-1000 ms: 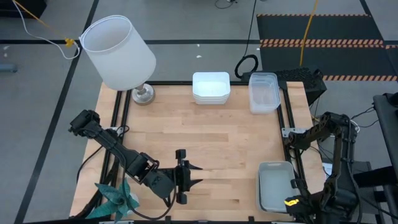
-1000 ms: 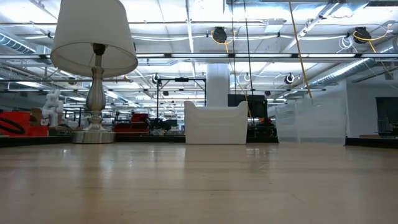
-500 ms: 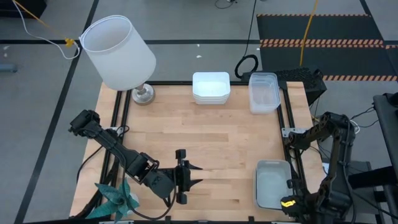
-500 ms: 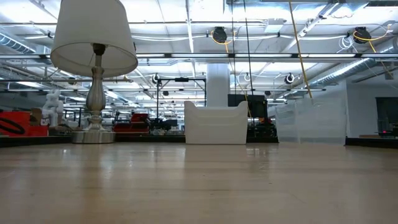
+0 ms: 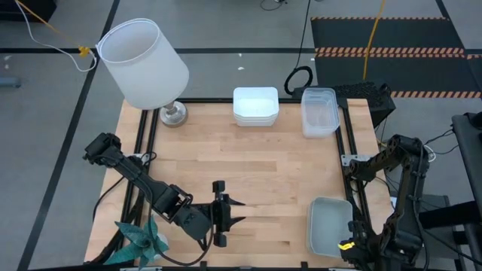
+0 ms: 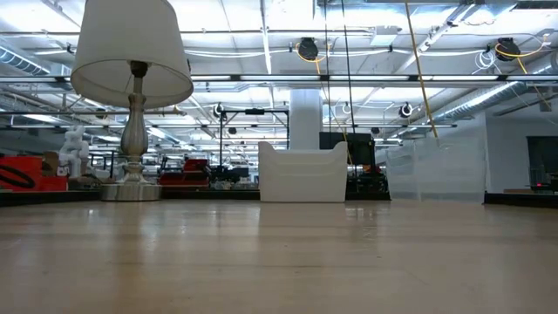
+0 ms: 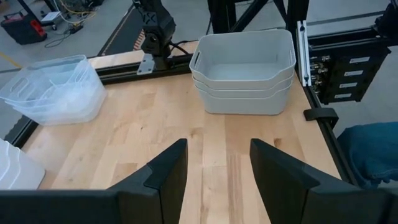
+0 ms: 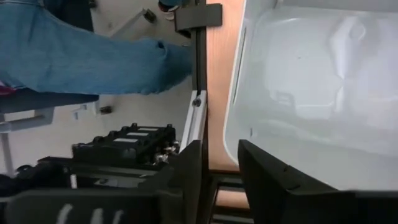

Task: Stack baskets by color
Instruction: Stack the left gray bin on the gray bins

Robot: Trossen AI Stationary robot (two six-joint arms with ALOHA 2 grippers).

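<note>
High view, grey-green baskets (image 5: 329, 224), right end effector (image 5: 354, 239) beside

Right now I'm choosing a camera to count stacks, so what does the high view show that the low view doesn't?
Only the high view shows the grey-green baskets near the table's front right corner, beside the right gripper, plus the left gripper and the teal plant. Only the low view shows the room behind. Both show the lamp, the white baskets and the clear baskets.
</note>
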